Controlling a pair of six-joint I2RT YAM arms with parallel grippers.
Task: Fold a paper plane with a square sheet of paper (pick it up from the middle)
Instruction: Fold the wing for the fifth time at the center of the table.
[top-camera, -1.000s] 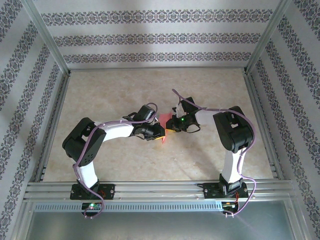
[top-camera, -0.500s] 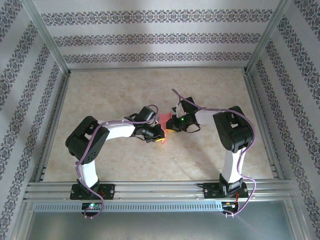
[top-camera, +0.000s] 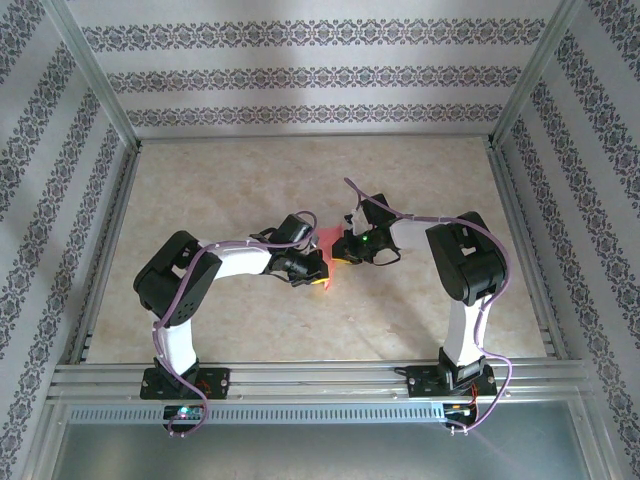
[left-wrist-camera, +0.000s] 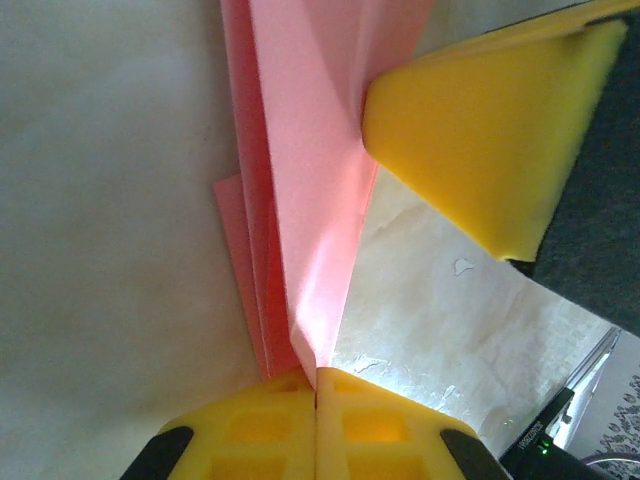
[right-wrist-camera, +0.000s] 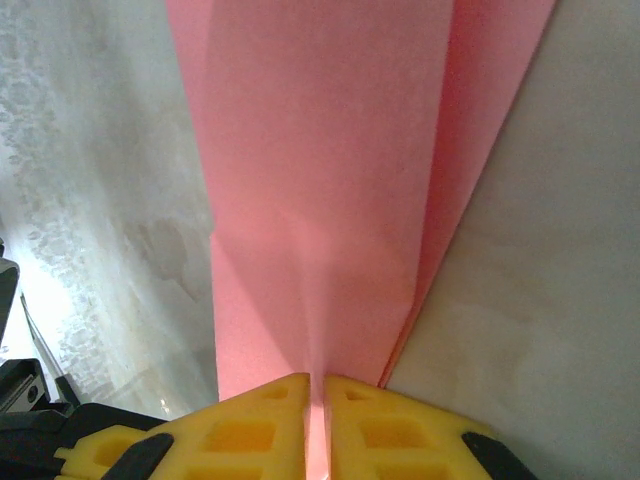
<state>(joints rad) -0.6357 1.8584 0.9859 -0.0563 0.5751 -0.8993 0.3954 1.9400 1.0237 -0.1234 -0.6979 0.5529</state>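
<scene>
The salmon-pink paper plane (top-camera: 329, 239), folded into long layered flaps, is held just above the table's middle between both grippers. My left gripper (top-camera: 318, 272) is shut on it. In the left wrist view its yellow fingertips (left-wrist-camera: 280, 400) pinch one flap of the paper plane (left-wrist-camera: 310, 150) at my left gripper (left-wrist-camera: 316, 375), other layers hanging to the left. My right gripper (top-camera: 344, 251) is slightly open on the opposite side. In the right wrist view the paper plane (right-wrist-camera: 320, 150) runs up from my right gripper (right-wrist-camera: 315, 382) along a centre crease. A yellow right fingertip (left-wrist-camera: 480, 130) presses the paper.
The beige marbled table top (top-camera: 300, 180) lies open all around the arms. Aluminium frame rails (top-camera: 310, 375) and patterned walls (top-camera: 310, 75) bound it on every side. Purple cables (top-camera: 400, 215) loop over both forearms.
The left arm's elbow has drifted slightly right and the left gripper has edged a little with it. The left gripper has just closed on the paper; the right is still slightly open around it.
</scene>
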